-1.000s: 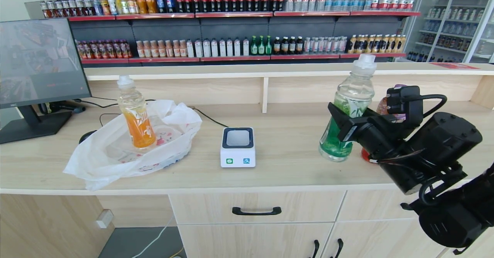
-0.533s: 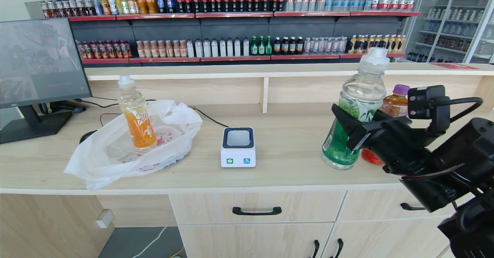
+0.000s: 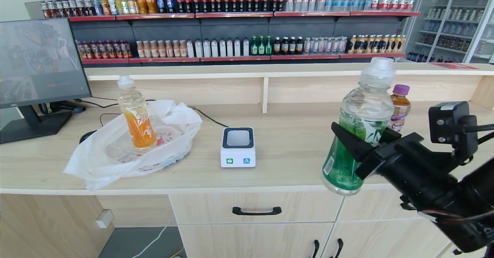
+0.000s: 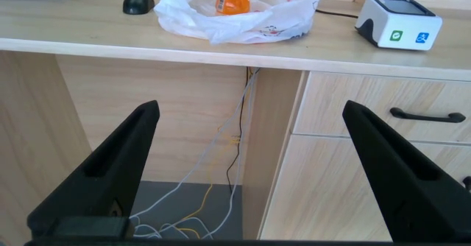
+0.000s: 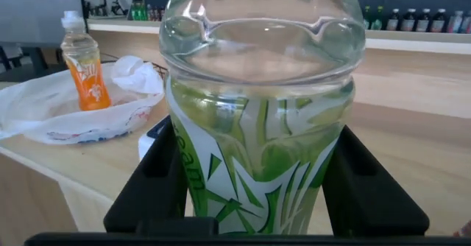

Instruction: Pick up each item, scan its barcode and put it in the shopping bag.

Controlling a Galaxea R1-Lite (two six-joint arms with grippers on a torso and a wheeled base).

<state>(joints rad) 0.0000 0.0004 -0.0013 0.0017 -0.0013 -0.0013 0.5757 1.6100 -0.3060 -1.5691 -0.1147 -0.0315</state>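
The right gripper point(image 3: 345, 150) is closest to us, on the right side. Its two black fingers point(image 5: 147, 187) squeeze the green bottle point(image 3: 361, 115) from both sides. They press on the green label, about halfway up the bottle. The bottle has a white cap on top and stands almost straight, leaning just a little. Its bottom hangs in the air over the front edge of the counter point(image 3: 285, 142) and does not touch the wood.

The left gripper point(image 4: 250, 113) is down low, in front of the cupboards under the counter. Its fingers are spread wide apart and there is nothing between them. Loose wires hang in the gap behind it.

On the counter, in the middle, sits the little white scanner point(image 3: 238, 146) with its dark window facing up. It is to the left of the green bottle and well apart from it.

Further left lies the white shopping bag point(image 3: 100, 161), spread out flat. An orange bottle point(image 3: 136, 115) stands up straight inside it. A black mouse point(image 3: 87, 136) peeks out just beside the bag.

Behind the green bottle, a bottle with a purple cap point(image 3: 400, 105) stands on the counter.

At the far left is a monitor point(image 3: 38, 57) on a black stand. At the very back, long shelves point(image 3: 231, 14) are full of drinks, and a glass fridge point(image 3: 451, 26) stands at the right.
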